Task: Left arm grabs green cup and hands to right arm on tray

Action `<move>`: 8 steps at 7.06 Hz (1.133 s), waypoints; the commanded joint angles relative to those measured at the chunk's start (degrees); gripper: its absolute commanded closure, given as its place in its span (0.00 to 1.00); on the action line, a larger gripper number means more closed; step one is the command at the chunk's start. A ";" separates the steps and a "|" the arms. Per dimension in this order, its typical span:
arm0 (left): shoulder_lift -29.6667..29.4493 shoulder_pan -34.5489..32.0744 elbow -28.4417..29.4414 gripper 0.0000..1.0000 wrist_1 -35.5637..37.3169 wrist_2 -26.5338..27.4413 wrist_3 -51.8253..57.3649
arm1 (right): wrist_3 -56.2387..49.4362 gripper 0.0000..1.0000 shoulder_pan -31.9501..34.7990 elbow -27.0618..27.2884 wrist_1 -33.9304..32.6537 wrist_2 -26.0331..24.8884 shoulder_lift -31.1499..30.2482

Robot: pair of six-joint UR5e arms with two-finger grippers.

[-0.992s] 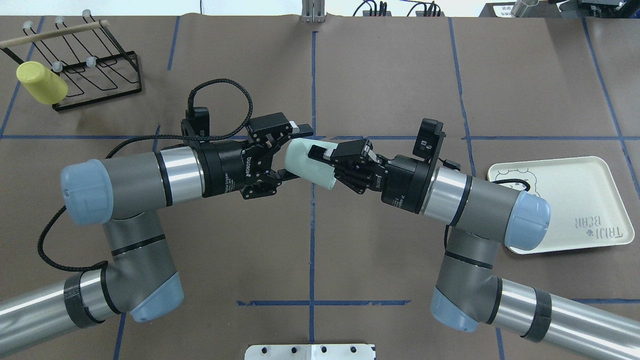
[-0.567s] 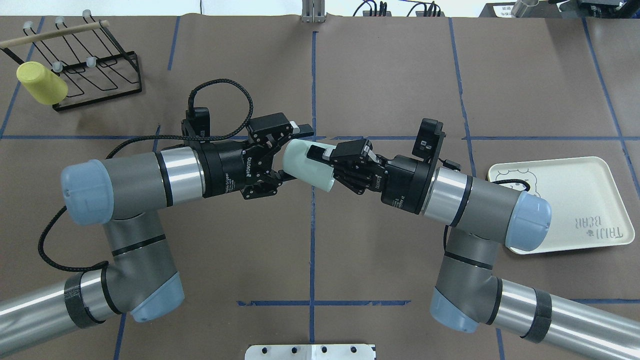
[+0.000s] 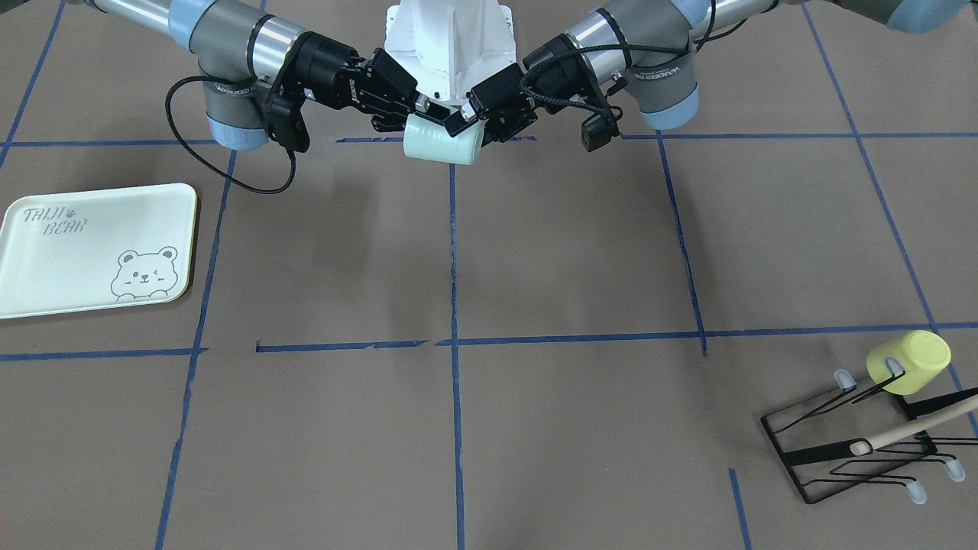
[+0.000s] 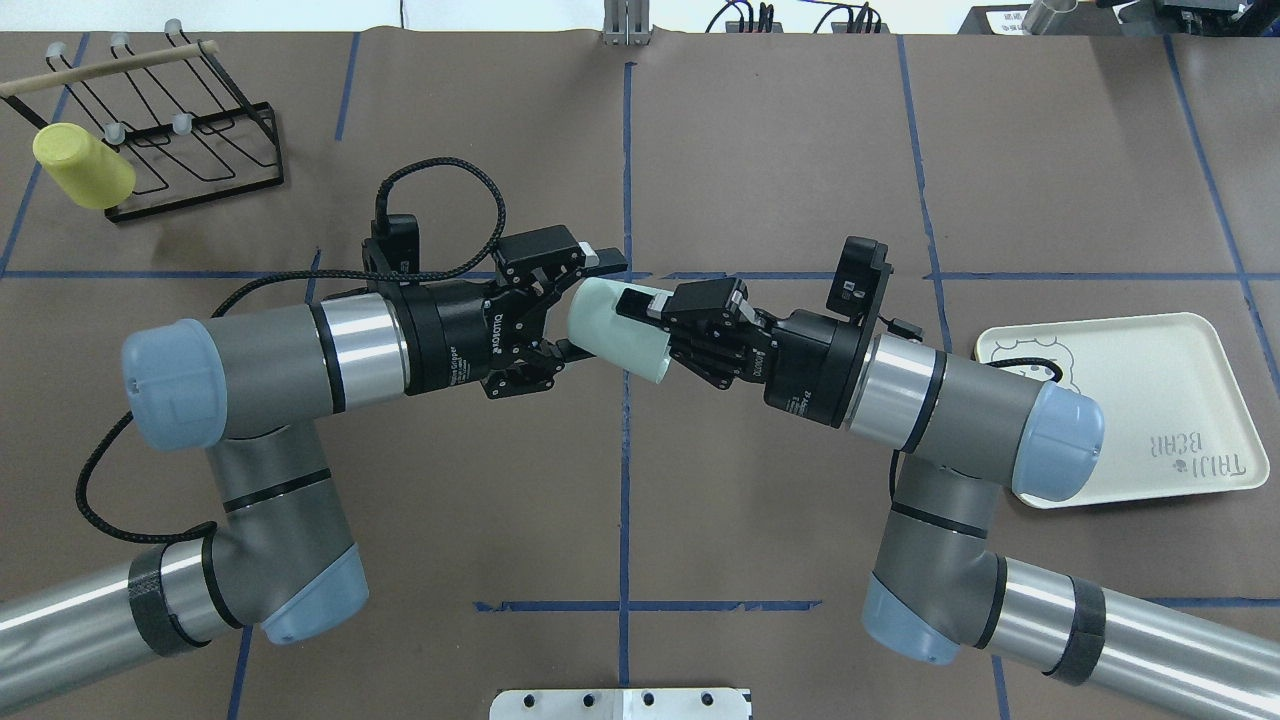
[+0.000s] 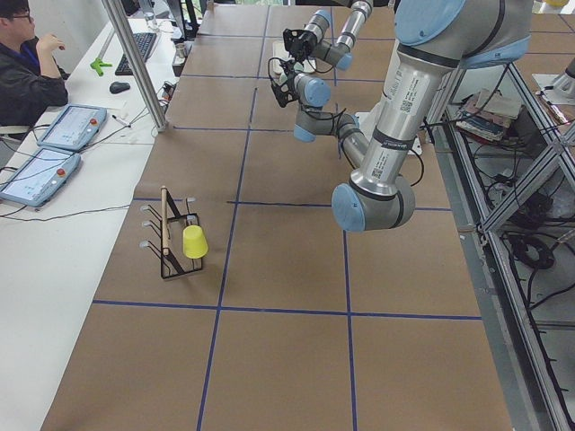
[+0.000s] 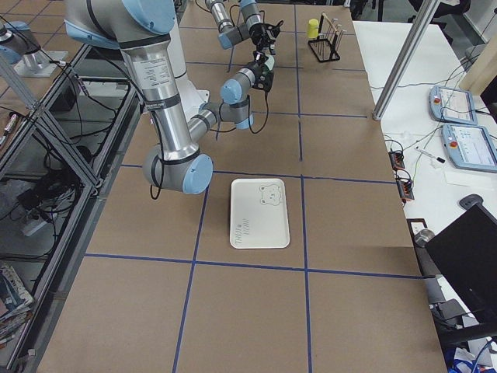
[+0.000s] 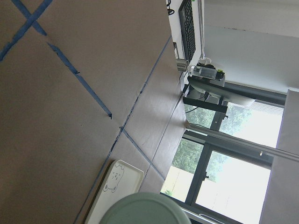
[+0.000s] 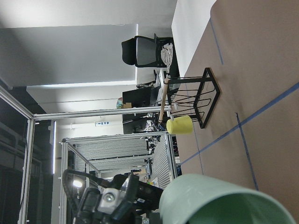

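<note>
R gripper (image 4: 645, 318): jaws clamped on rim end of green cup (image 4: 608, 330). L gripper (image 4: 583, 305): jaws spread either side of cup base. Cup lies tilted in mid-air between both grippers, over table centre. Tray (image 4: 1180, 380) well apart, under right arm (image 4: 960, 400) elbow.

Yellow cup (image 4: 82, 166) hung on black wire rack (image 4: 197, 198) — blue tape lines (image 4: 625, 150), seated operator (image 5: 22, 76), 2 tablets (image 5: 72, 126)

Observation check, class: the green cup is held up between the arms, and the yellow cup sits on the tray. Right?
No. The overhead view shows the yellow cup hanging on the rack, not on the tray. The green cup is held up between the left arm and the right arm.
</note>
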 commanded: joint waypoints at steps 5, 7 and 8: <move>0.78 -5.58 6.72 0.00 2.32 -0.07 6.48 | -0.14 0.00 2.84 -0.12 -6.49 3.92 -0.80; 0.87 -6.54 7.07 0.00 6.67 -0.33 6.57 | -0.14 0.00 9.50 -0.03 -12.65 15.05 -1.06; 0.87 -6.81 6.89 0.00 7.93 -0.34 8.92 | -0.14 0.00 11.28 0.05 -13.20 17.46 -1.50</move>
